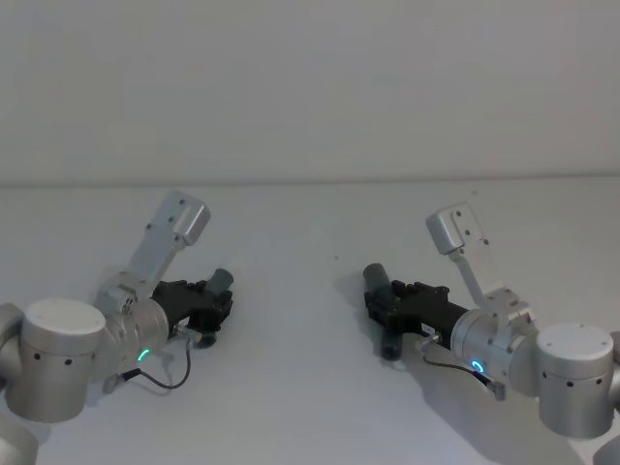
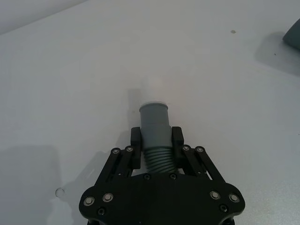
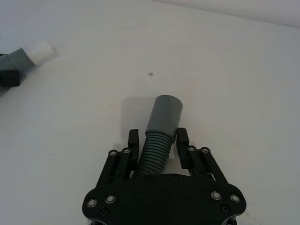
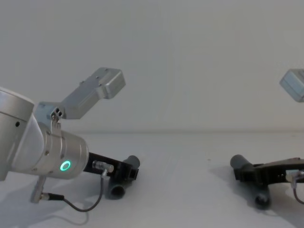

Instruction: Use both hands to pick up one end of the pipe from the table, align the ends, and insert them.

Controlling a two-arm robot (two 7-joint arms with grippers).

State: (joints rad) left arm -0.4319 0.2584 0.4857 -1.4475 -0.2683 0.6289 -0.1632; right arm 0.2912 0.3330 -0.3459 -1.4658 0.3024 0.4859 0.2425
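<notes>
Two dark grey pipe pieces lie low over the white table point(image 1: 300, 387). My left gripper point(image 1: 215, 293) is shut on the ribbed middle of the left piece point(image 2: 154, 123), whose smooth end point(image 1: 222, 279) points away past the fingertips. On the other side, my right gripper point(image 1: 386, 302) is closing on the ribs of the right piece point(image 3: 164, 112), with its smooth end point(image 1: 375, 275) sticking forward and its other end point(image 4: 262, 201) resting on the table. The two pieces are well apart, with bare table between them.
The table's far edge point(image 1: 310, 179) meets a plain pale wall. A small dark speck point(image 3: 150, 74) marks the surface between the grippers. In the right wrist view, the left piece's end point(image 3: 28, 55) shows far off.
</notes>
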